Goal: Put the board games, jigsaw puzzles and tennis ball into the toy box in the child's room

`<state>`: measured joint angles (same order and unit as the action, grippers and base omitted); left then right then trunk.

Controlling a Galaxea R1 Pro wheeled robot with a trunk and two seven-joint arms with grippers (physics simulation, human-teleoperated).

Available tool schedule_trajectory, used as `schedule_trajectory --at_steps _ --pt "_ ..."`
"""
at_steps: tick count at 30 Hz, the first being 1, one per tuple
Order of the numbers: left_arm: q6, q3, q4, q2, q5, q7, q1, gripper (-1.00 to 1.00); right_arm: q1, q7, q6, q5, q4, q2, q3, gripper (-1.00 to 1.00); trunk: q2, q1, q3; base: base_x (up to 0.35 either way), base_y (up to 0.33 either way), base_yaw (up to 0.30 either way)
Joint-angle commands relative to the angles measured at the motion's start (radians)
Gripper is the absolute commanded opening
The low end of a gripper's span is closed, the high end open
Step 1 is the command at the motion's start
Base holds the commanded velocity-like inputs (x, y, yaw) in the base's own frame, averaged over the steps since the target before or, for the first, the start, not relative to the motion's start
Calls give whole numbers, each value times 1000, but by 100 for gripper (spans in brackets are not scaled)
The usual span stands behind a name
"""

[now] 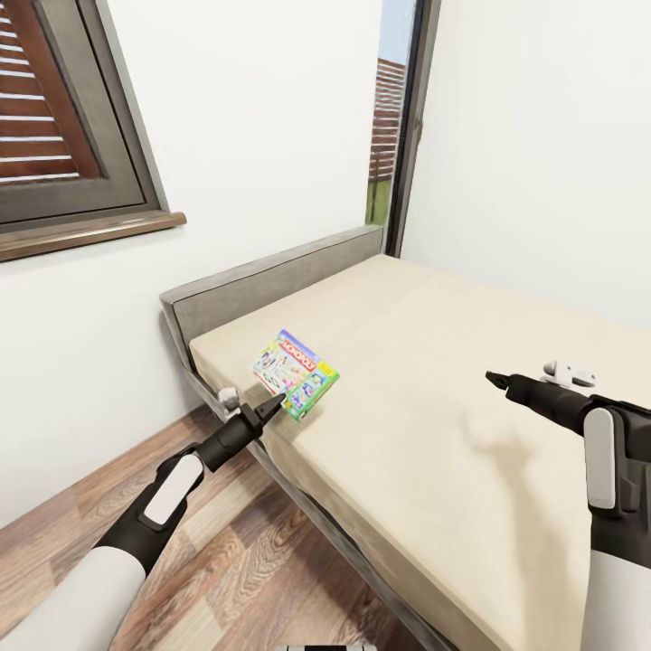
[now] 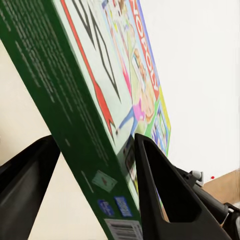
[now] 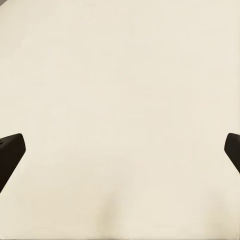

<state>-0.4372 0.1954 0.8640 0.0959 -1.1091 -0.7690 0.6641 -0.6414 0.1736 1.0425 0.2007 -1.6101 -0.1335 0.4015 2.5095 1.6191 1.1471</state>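
Where the bed [image 1: 470, 362] edge drops off, left hand [image 1: 274, 404] clamped on MONOPOLY box [image 1: 295, 373]; right hand [image 3: 120, 150] wide over bare mattress.

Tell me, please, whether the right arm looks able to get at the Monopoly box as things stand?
Probably yes: bare mattress lies between the right gripper and the Monopoly box, though the left gripper already grips it.

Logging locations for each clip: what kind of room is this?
Likely a bedroom: a low bed with a grey headboard, a shuttered window, wood floor, and a Monopoly box held in the left gripper.
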Motion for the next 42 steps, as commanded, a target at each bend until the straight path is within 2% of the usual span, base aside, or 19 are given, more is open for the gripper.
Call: schedule_trajectory --at_steps 1,12,20,28,36,42 --pt "-5 2 0 1 -8 4 1 -100 -1 2 5 2 -1 0 1 100 0 0 1 0 0 0" --pt "-28 11 45 -10 -2 6 0 -100 9 3 5 2 -1 0 0 100 0 0 1 0 0 0" --pt "-31 43 76 -24 1 38 0 -100 11 3 5 1 2 4 -3 100 0 0 1 0 0 0" --pt "-32 97 121 -40 0 120 0 -100 21 3 5 0 4 14 -53 100 0 0 1 0 0 0" --pt "-35 117 169 -51 -2 189 -3 -100 31 3 5 2 4 19 -100 100 0 0 1 0 0 0" --pt "-42 122 194 -53 -3 216 -10 -100 34 4 5 13 4 18 -112 100 0 0 1 0 0 0"
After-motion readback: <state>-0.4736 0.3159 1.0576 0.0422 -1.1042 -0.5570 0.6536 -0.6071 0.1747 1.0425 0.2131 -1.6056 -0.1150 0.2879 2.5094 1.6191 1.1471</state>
